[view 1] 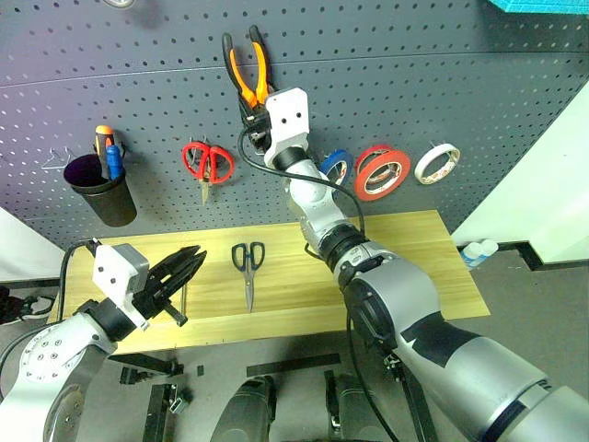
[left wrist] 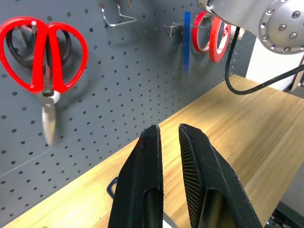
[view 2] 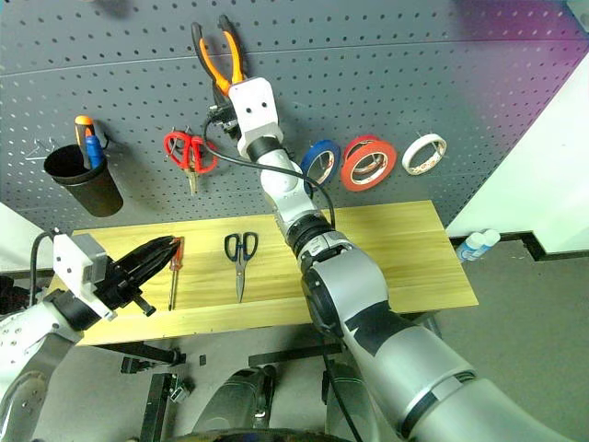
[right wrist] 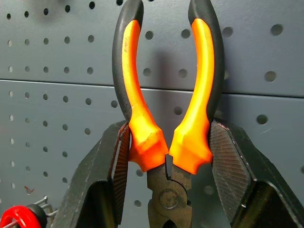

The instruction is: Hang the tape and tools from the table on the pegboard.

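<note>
Holding the pliers (right wrist: 167,142) up against the pegboard (view 1: 442,92), we have the right gripper (right wrist: 167,156) clamped across them just above the pivot, one finger pad pressed on the outside of each orange-and-black handle where the grips flare. The handles point upward and spread apart; the metal head hangs down between the fingers. We judge the pliers to be stiff and fairly heavy for their size, with most of the weight in the head. The rubbery grips should resist slipping, so this low hold near the pivot looks sound. It also leaves the open fork of the handles free to drop over a hook.

The left gripper (view 1: 179,272) hovers over the left part of the table (view 1: 414,267) with its fingers nearly shut and nothing between them.

The black-handled scissors (view 1: 248,269) lie flat on the table, blades toward the near edge. We expect them to be light and rigid; the loops are what must go over a hook, so we would pinch across the closed blades near the pivot. The red-handled screwdriver (view 2: 174,269) lies just beside the left gripper. It is small, light and likely to roll, so we would pinch its handle. The red-orange tape (view 1: 382,173) already hangs on the pegboard, next to the blue ring (view 1: 337,167).
</note>
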Robot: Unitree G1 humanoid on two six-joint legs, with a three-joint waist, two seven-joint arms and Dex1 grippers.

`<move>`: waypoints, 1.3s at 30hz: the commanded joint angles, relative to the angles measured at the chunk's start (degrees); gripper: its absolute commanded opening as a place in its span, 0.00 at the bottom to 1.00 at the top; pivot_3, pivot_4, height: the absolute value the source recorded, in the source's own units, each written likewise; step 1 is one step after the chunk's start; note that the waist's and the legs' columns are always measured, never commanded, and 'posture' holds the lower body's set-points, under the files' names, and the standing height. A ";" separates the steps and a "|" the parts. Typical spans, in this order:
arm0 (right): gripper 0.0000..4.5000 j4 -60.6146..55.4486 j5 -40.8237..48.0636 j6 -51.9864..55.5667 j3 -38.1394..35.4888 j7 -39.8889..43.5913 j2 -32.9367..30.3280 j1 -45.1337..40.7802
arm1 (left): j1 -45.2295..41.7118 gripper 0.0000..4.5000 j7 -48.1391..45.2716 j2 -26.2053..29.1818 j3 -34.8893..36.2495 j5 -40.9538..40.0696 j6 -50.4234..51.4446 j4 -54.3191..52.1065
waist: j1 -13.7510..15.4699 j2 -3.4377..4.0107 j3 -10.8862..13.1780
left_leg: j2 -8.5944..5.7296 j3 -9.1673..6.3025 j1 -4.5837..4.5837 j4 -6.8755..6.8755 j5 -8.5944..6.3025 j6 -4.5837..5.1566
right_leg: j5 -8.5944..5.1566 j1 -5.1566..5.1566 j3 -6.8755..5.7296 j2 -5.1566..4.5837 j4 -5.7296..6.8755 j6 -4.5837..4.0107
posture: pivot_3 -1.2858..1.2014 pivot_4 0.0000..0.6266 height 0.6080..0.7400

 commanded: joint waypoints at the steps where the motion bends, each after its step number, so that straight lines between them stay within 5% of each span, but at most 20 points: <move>1: 0.47 -1.27 0.21 -1.25 -0.38 -0.56 0.37 -0.86 | 0.21 0.14 0.30 1.13 2.12 -1.34 0.48 -2.69 | -0.01 -0.02 0.13 | 0.00 0.00 0.00 0.00 0.00 0.00 | 0.00 0.00 0.00 -0.01 0.00 0.00 | 0.59 0.29 1.00; 27: 0.47 -1.87 -0.34 -2.21 -0.21 -1.70 -0.10 2.05 | 2.03 0.14 0.80 2.59 2.72 -4.74 4.71 -6.32 | -0.27 -0.10 2.16 | 0.05 0.00 -0.07 -0.08 -0.01 0.02 | -0.03 -0.07 0.00 -0.10 -0.11 -0.04 | 0.58 0.40 1.00; 39: 0.47 -2.45 -0.39 -2.81 -0.15 -1.59 -1.37 0.34 | -1.37 0.14 1.44 1.44 -0.95 -3.28 3.90 -4.17 | -0.26 -0.09 2.30 | 0.06 0.00 -0.08 -0.08 -0.01 0.02 | -0.03 -0.07 0.00 -0.08 -0.15 -0.05 | 0.58 0.35 1.00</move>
